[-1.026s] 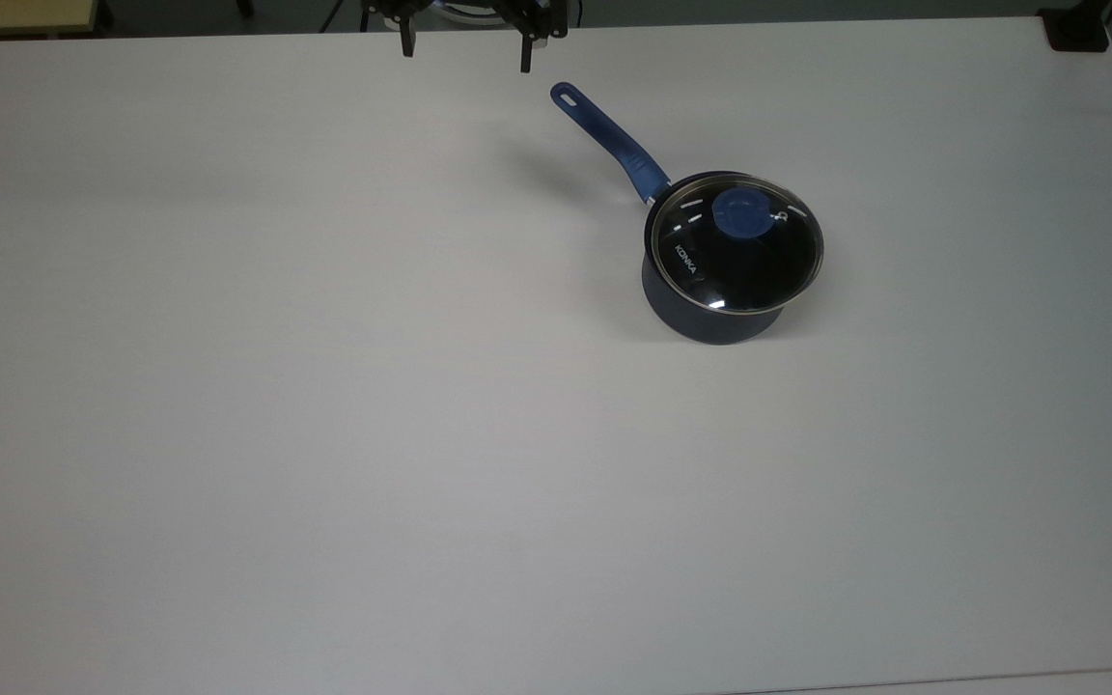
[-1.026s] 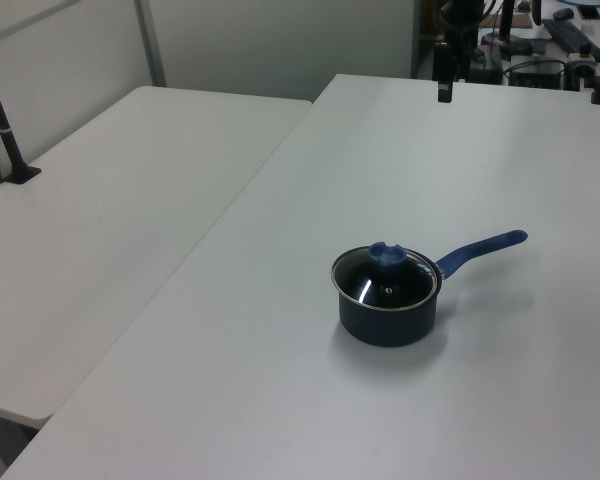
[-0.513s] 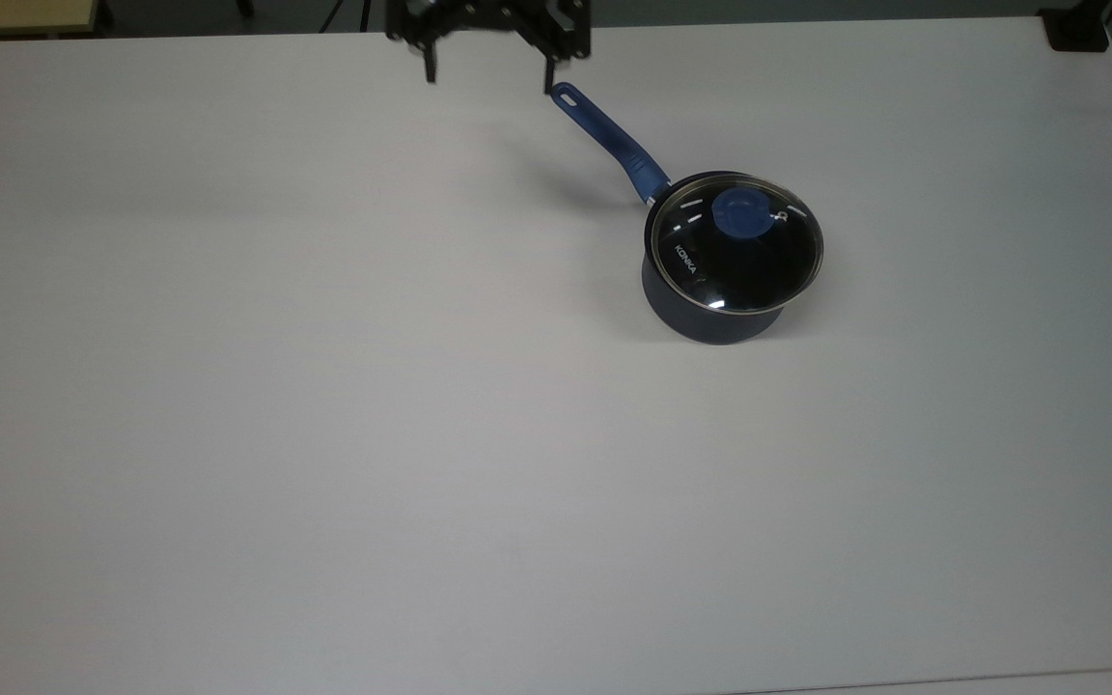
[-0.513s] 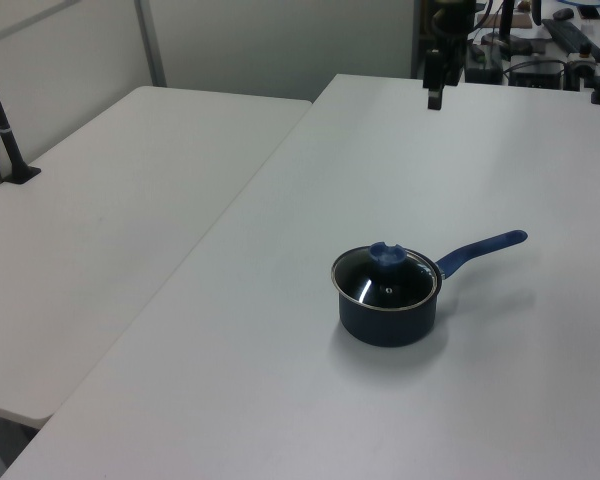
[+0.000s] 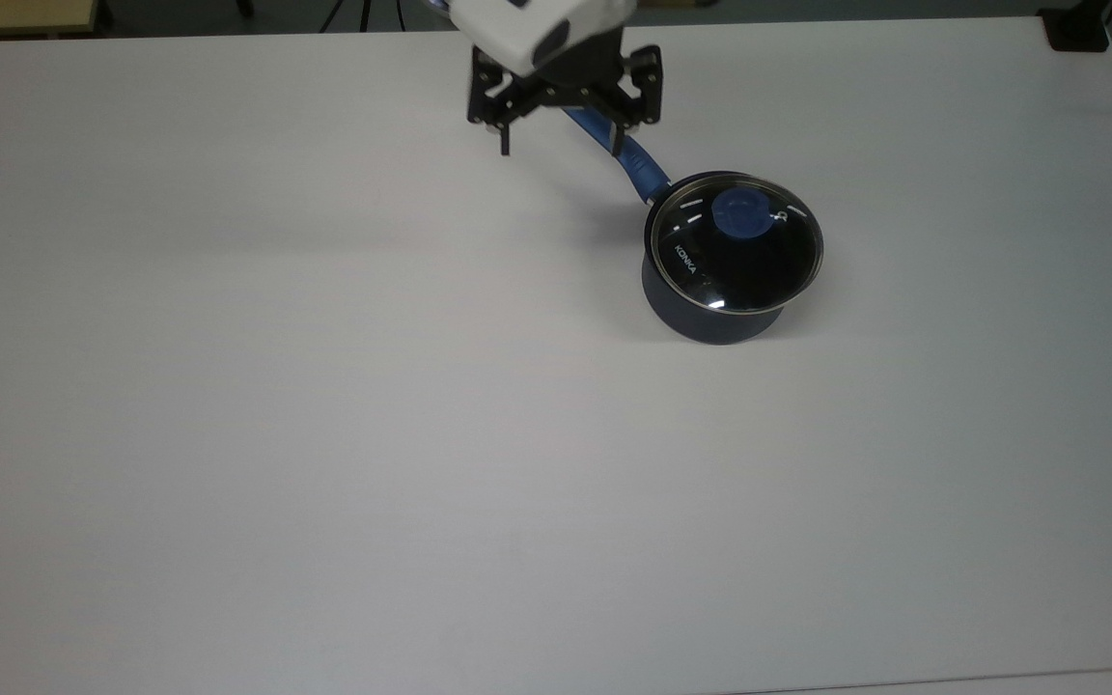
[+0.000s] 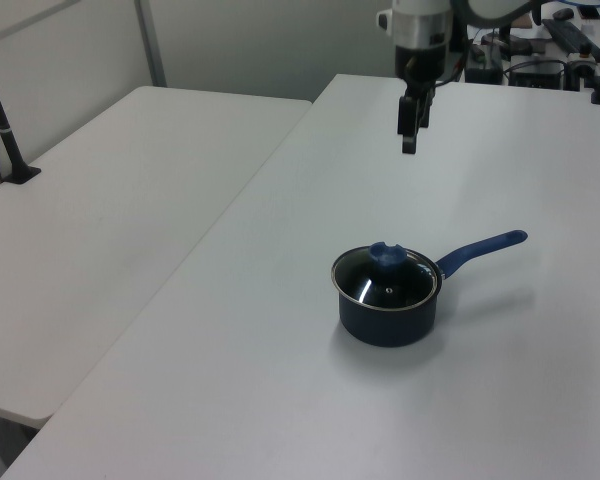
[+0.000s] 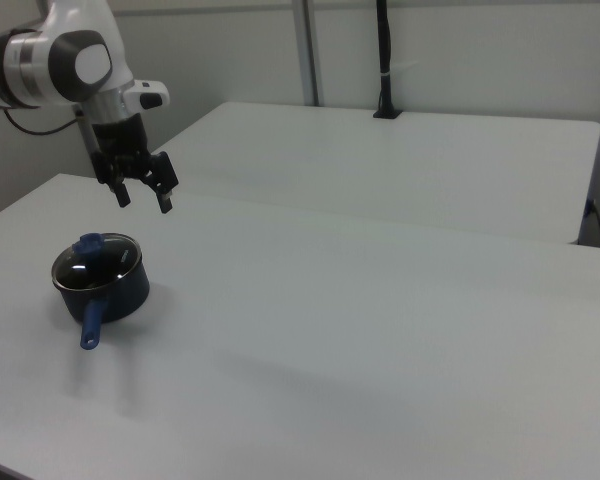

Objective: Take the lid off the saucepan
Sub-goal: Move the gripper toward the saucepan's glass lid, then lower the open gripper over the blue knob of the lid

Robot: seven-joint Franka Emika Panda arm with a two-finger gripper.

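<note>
One word, "KONKA", is written in small white letters on the glass lid (image 5: 736, 256). We see the lid sitting on the dark blue saucepan (image 5: 710, 319), which stands on a plain white surface (image 5: 324, 434). Another white surface (image 6: 110, 220) stands beside it, near a pale wall. Our pincer (image 5: 561, 149) hangs open above the saucepan's blue handle, holding nothing.
</note>
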